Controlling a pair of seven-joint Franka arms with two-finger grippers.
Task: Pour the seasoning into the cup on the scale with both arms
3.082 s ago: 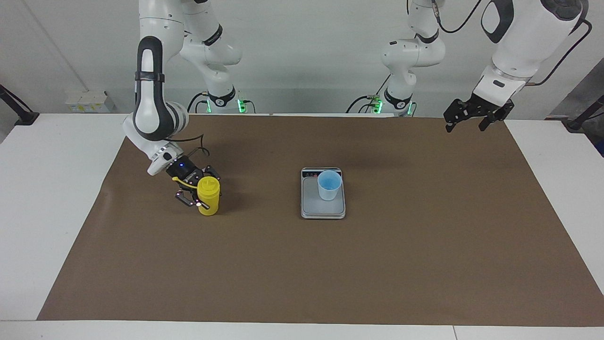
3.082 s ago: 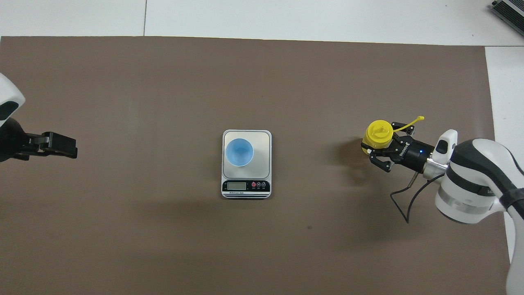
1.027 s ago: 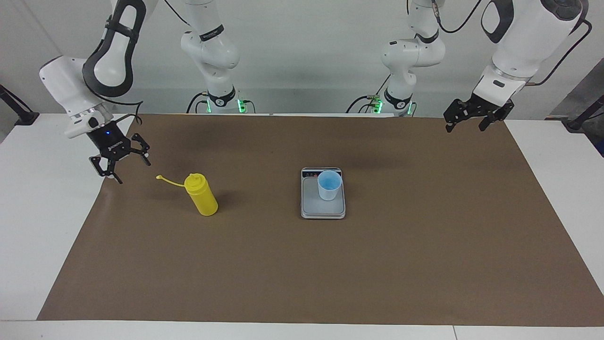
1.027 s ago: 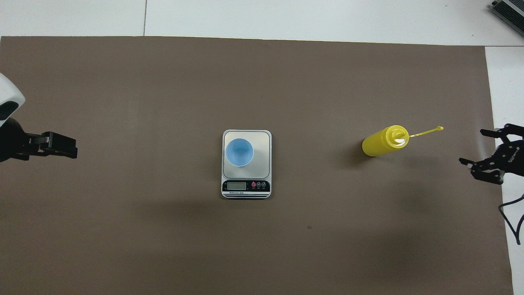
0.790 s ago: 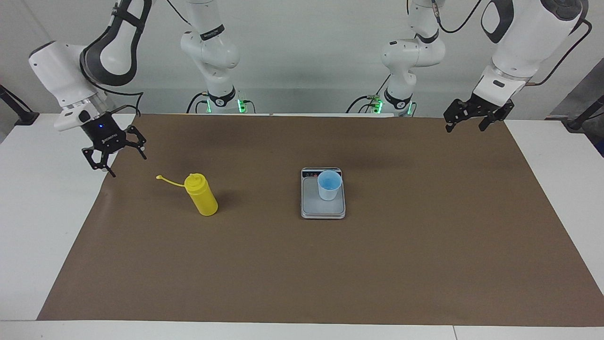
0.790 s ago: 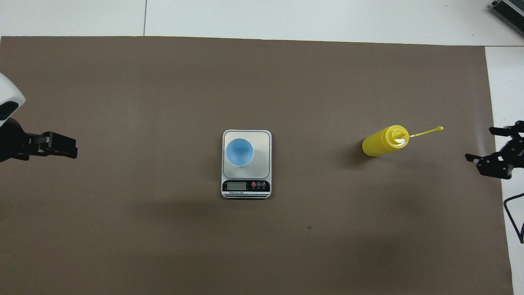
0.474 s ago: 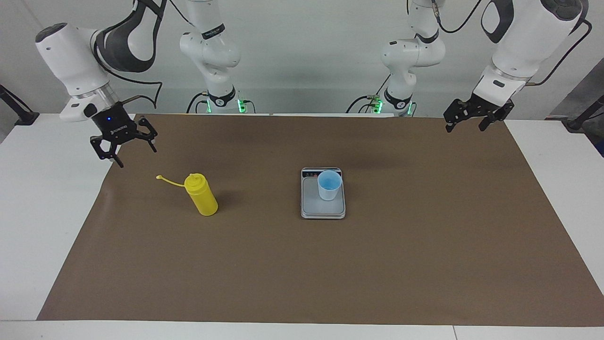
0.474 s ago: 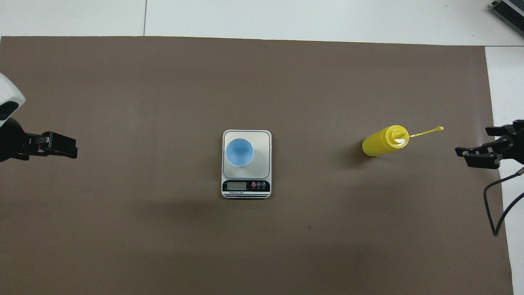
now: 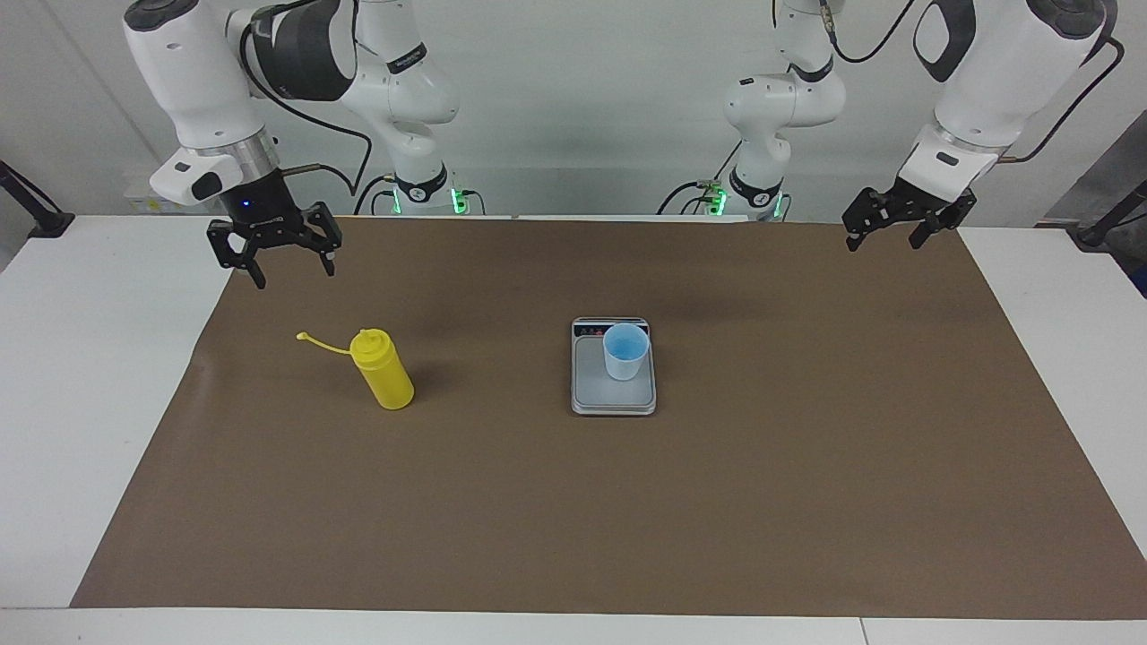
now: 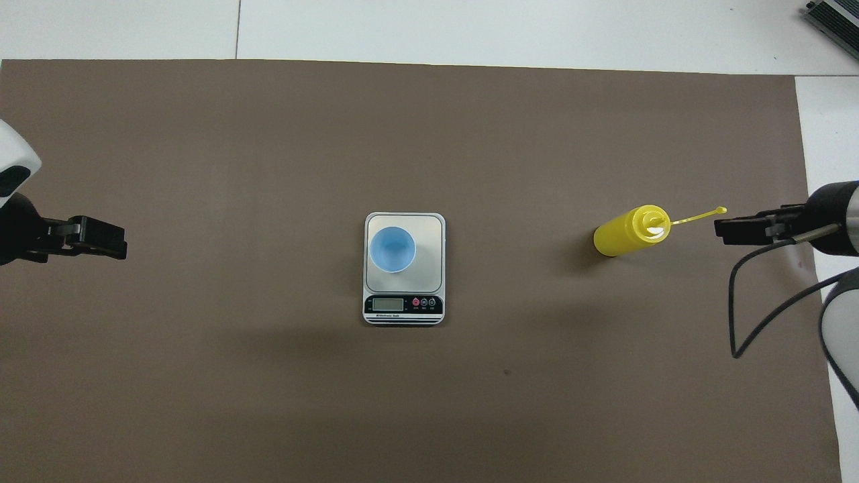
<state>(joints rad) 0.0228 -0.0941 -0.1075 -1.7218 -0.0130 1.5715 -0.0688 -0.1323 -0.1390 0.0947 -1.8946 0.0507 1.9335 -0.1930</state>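
Right gripper (image 9: 288, 266): raised over the brown mat (image 9: 573, 502) at the right arm's end of the table, empty. The facing view shows both fingers hanging down and set wide apart; the overhead view (image 10: 728, 229) shows only a dark bar side-on, so the gap cannot be read there.
Left gripper (image 9: 887, 235): raised over the mat's edge at the left arm's end, empty, this arm waits. The facing view shows the fingers spread wide; the overhead view (image 10: 111, 245) shows a dark block with no visible gap.
Scale (image 9: 591, 394): flat on the mat at mid-table, display strip on the short edge nearest the robots. The overhead view (image 10: 429, 231) shows the display window and round buttons; the facing view shows that strip only as a thin dark band.
Cup (image 9: 625, 351): upright on the scale's weighing plate, toward the left arm's side of the plate. The overhead view (image 10: 392, 249) looks straight into its blue interior; the facing view shows its tapered wall.
Bottle (image 9: 383, 369): standing on the mat toward the right arm's end, well apart from the scale and from both grippers. The overhead view (image 10: 629, 231) shows the nozzle top.
Cap (image 9: 302, 337): off the nozzle, at the tip of its thin tether, pointing toward the right arm's end. In the overhead view (image 10: 721, 210) it appears just beside the right gripper; the facing view shows the gripper high above it, not touching.
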